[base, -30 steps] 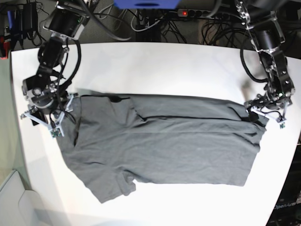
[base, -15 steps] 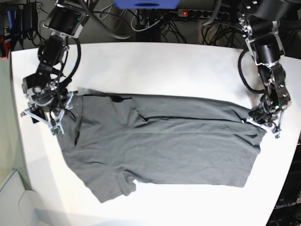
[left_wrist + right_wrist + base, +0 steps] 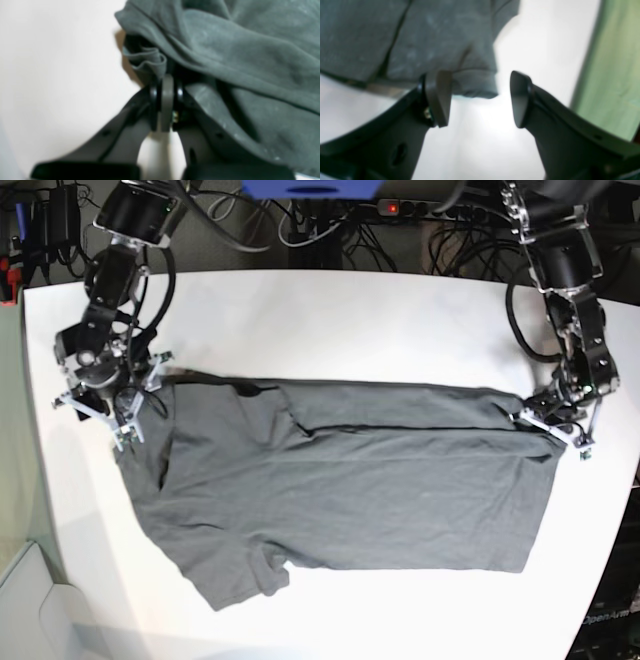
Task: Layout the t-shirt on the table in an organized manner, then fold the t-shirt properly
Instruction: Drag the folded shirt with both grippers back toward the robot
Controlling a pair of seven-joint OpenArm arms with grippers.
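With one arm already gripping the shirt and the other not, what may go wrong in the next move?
1. The left gripper is shut on only a small bunched fold of the dark charcoal-grey cloth t-shirt; a hard pull may slip it free.
2. The right gripper has its jaws open above a hem corner; if it does not grip, a pull by the left arm alone would probably drag the shirt askew on the smooth white table.

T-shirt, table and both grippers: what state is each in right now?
t-shirt: spread on the table, partly folded over, hem corner bunched.
table: white, shirt lying on it.
left gripper: shut on the t-shirt's bunched corner.
right gripper: open, above a hem corner.
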